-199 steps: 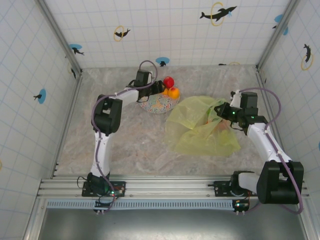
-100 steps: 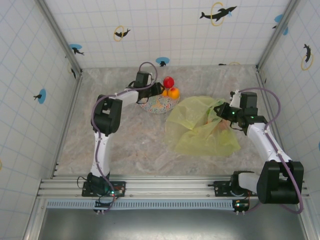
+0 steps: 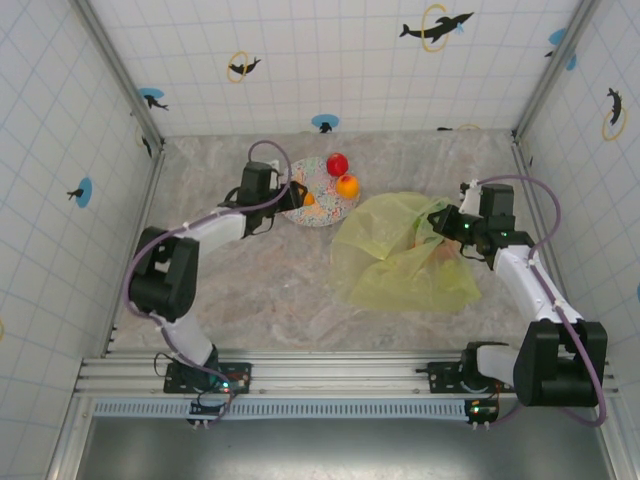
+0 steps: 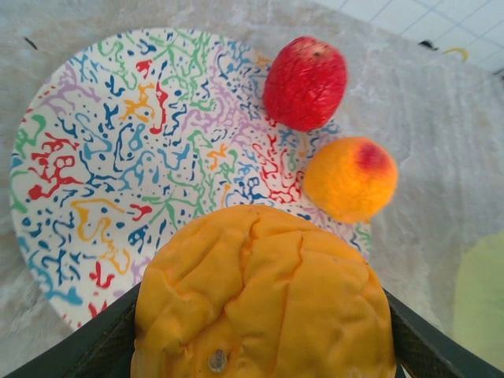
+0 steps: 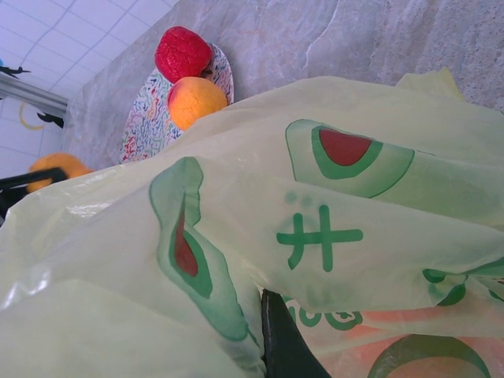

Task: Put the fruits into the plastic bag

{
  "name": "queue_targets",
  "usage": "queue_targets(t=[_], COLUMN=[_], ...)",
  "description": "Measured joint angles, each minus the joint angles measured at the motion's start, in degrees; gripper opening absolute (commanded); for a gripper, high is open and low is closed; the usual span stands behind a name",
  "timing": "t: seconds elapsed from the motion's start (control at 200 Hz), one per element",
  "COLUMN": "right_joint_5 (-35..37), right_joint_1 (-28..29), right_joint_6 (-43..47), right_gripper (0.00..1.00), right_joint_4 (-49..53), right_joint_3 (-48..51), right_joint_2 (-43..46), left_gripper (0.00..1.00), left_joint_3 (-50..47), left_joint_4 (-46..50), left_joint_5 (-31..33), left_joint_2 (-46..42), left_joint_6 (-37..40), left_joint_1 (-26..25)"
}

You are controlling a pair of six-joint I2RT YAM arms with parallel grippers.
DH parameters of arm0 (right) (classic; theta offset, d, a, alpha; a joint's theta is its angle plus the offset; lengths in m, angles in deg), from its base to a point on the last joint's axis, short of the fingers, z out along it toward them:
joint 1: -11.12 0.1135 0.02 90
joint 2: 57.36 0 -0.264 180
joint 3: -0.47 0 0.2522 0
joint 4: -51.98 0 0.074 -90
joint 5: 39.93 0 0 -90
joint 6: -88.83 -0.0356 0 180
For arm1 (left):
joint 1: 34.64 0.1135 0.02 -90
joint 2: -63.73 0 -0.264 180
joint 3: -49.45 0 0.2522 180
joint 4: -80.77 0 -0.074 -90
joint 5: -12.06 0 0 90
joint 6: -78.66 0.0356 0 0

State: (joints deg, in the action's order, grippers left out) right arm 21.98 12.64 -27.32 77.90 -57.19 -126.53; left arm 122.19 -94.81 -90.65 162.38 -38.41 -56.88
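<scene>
Since 1 s ago, L arm's elbow has swung out toward the L wall and the L end effector (image 3: 300, 197) has pulled back from the far side of the plate (image 4: 94, 157) to its L side. The orange (image 4: 264, 299) that lay next to the peach (image 4: 350, 179) has come w/ it. R arm and bag (image 3: 400, 260) haven't shifted.

L end effector: partly closed, fingers pressed to both sides of the orange, which it holds over the plate's L side. In L wrist view the orange bulges btwn the two dark fingers, dimpled skin, small stem spot facing cam.

Plate sits on the counter (image 3: 260, 290) toward the back, L of the bag. Still on it: red fruit (image 4: 305, 83) at the far rim and the peach just beside it, nearly touching; both on the plate's R side.

Bag lies crumpled on the counter R of the plate, near it but apart. Its upper R edge is lifted to the R end effector (image 3: 438, 226), which is fully closed, pinching the film. In R wrist view the film drapes over one dark finger (image 5: 285, 346); green and red print shows on it. Pinkish-orange patch seen through the film below the R end effector; can't tell what it is.
</scene>
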Motion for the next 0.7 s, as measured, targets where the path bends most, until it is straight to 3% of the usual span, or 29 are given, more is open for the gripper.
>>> queue_targets(t=[0.115, 0.36, 0.561, 0.701], right_joint_5=[0.0, 0.2, 0.3, 0.6], right_joint_1=[0.0, 0.0, 0.6, 0.8], right_joint_6=[0.0, 0.0, -0.4, -0.6], right_gripper=[0.0, 0.0, 0.0, 0.0], right_joint_4=[0.0, -0.3, -0.5, -0.7], right_joint_3=[0.0, 0.0, 0.0, 0.0], right_joint_2=[-0.2, -0.8, -1.2, -1.2], left_gripper=[0.55, 0.55, 0.55, 0.55], left_joint_3=[-6.7, -19.5, -20.6, -19.4], left_joint_4=[-1.0, -1.4, -2.0, -2.7], left_joint_5=[-0.1, -0.5, 0.3, 0.5], left_joint_2=[-7.5, -19.8, -19.6, -14.7], left_joint_6=[0.0, 0.0, 1.0, 2.4], left_joint_1=[-2.1, -13.1, -23.5, -25.9])
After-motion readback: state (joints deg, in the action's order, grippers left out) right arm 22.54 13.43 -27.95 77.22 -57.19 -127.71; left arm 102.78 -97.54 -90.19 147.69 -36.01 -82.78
